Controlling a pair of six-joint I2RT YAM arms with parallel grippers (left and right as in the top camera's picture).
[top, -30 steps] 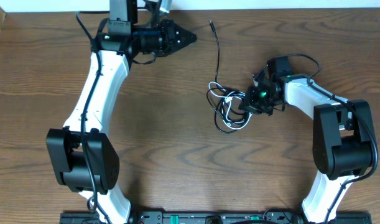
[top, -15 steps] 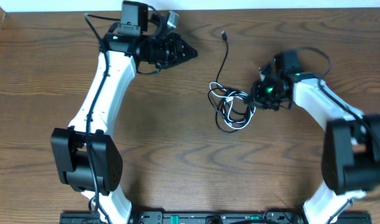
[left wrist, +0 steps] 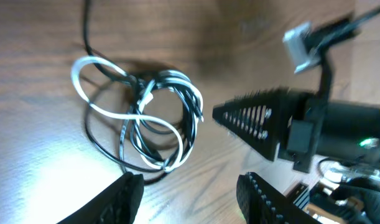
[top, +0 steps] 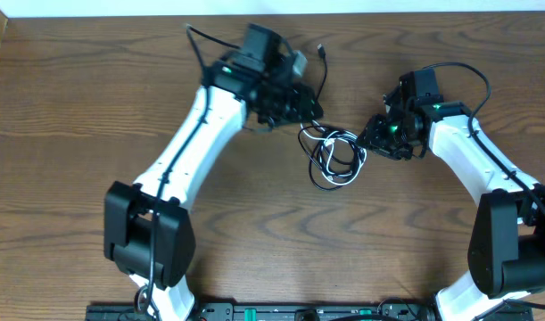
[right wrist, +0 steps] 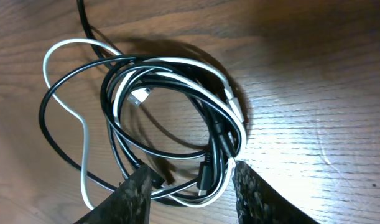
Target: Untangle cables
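- The white cable and the black cable are seen in 1 knotted bundle in the middle of the surface, between the 2 arms. Only 1 black strand is led away, up to a small plug.
- The left jaws are seen about half open above the bundle, and nothing is held in them.
- The right jaws are seen partly open above the right edge of the coil. Some strands lie below the tips, but no strand is pinched.
- If the right jaws are lowered and closed here, both cables could be caught at once. The whole bundle would then be dragged and the knot probably pulled tighter.
- If only 1 side is lifted, the light cables may simply slide over the wood, because nothing holds the other end.
- The 2 arms stand close to each other over the bundle, so a collision could be caused by any careless approach.
- No brand, label or writing can be read. The left wrist view is blurred by motion.
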